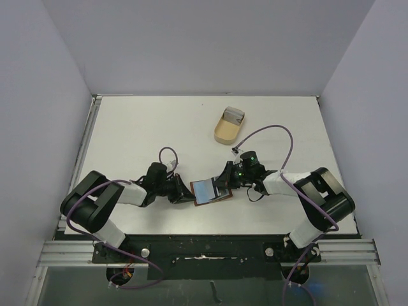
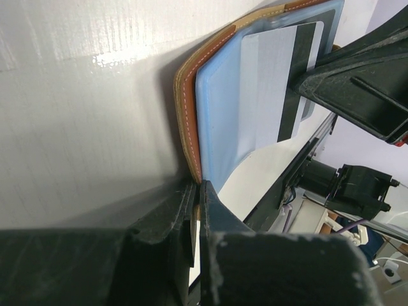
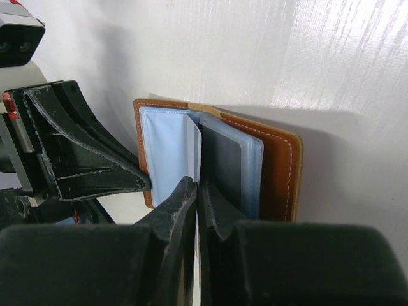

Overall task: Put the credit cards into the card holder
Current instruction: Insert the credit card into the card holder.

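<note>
Card holder (image 1: 210, 190) lies open at the near-centre of the white table (image 1: 140, 127). It is reddish-brown leather with white stitching and glossy pale-blue plastic sleeves. Left gripper (image 2: 196, 188) is clamped on its left leather edge. Right gripper (image 3: 197, 185) pinches a thin white credit card (image 2: 274, 83) with a dark stripe, against a sleeve. Tan oval tray (image 1: 228, 125) sits farther back.
</note>
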